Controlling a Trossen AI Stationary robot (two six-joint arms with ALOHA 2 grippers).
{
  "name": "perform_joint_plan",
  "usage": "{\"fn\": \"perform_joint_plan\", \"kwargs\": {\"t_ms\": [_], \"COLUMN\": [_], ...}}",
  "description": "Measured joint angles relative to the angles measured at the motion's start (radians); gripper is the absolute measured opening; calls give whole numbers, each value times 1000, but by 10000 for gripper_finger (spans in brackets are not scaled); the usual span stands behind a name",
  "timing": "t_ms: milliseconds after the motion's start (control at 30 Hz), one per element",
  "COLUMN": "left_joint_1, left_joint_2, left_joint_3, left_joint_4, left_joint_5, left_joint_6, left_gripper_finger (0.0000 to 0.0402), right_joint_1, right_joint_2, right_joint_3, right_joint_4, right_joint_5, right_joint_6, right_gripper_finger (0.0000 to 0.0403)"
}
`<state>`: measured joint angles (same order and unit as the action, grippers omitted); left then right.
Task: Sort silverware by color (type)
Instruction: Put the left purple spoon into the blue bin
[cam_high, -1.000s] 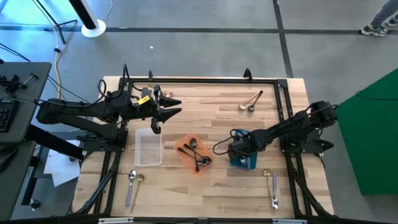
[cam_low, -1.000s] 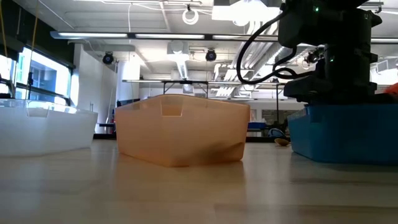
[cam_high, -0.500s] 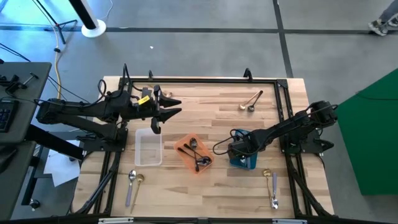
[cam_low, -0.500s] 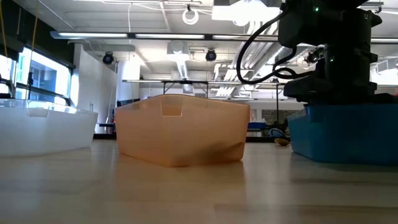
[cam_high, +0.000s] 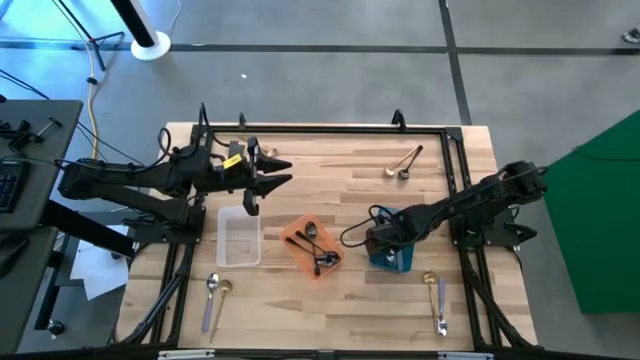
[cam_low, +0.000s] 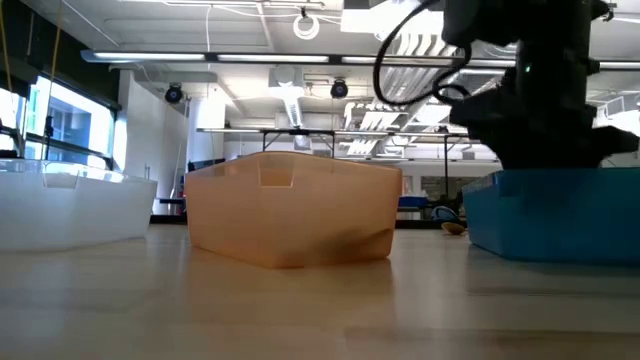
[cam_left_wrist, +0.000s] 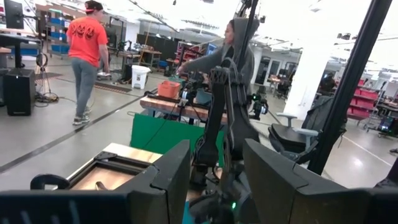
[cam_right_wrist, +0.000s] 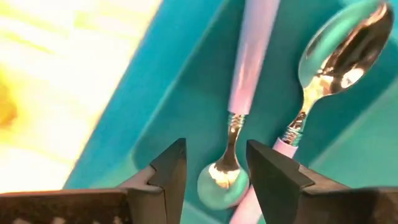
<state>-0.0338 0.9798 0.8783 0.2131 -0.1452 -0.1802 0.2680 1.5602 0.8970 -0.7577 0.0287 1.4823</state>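
Lilac-handled spoons (cam_right_wrist: 249, 68), two of them with shiny silver bowls, lie side by side in my blue tray (cam_high: 392, 256) at about four o'clock on the table (cam_high: 340, 160). My right gripper (cam_right_wrist: 211, 165) hangs just above them, jaws parted and empty; I judge it has let go of one there. Black spoons (cam_high: 318, 250) sit in the orange tray (cam_high: 296, 232) at centre, so each finish gets its own bin. The clear tray (cam_high: 239, 236) looks empty. Loose pairs wait at one o'clock (cam_high: 402, 166), five o'clock (cam_high: 436, 296) and seven o'clock (cam_high: 214, 292); gold, silver and black mixed. My left gripper (cam_high: 270, 172) waits at eleven o'clock, jaws apart, holding nothing.
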Motion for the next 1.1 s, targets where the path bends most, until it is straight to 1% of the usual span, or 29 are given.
{"fn": "perform_joint_plan", "kwargs": {"t_ms": [167,333,533,667,733,833,933,1100], "left_joint_1": [0,0,0,0,0,0,0,0], "left_joint_2": [0,0,0,0,0,0,0,0], "left_joint_3": [0,0,0,0,0,0,0,0], "left_joint_4": [-16,-14,-13,-11,-8,-6,-5,-5], "left_joint_5": [0,0,0,0,0,0,-1,-53], "left_joint_6": [0,0,0,0,0,-1,-1,-2], "left_gripper_finger": [138,138,138,138,138,138,138,138], "right_joint_1": [4,8,8,8,8,7,7,6], "right_joint_2": [-70,-178,-329,-433,-481,-545,-576,-575], "right_joint_3": [63,118,169,199,203,203,203,204], "right_joint_4": [-118,-192,-196,-191,-153,-47,95,359], "right_joint_5": [14,69,226,350,422,515,573,549], "right_joint_6": [-58,-116,-190,-283,-344,-481,-691,-1109], "right_gripper_finger": [151,151,151,151,151,151,151,151]}}
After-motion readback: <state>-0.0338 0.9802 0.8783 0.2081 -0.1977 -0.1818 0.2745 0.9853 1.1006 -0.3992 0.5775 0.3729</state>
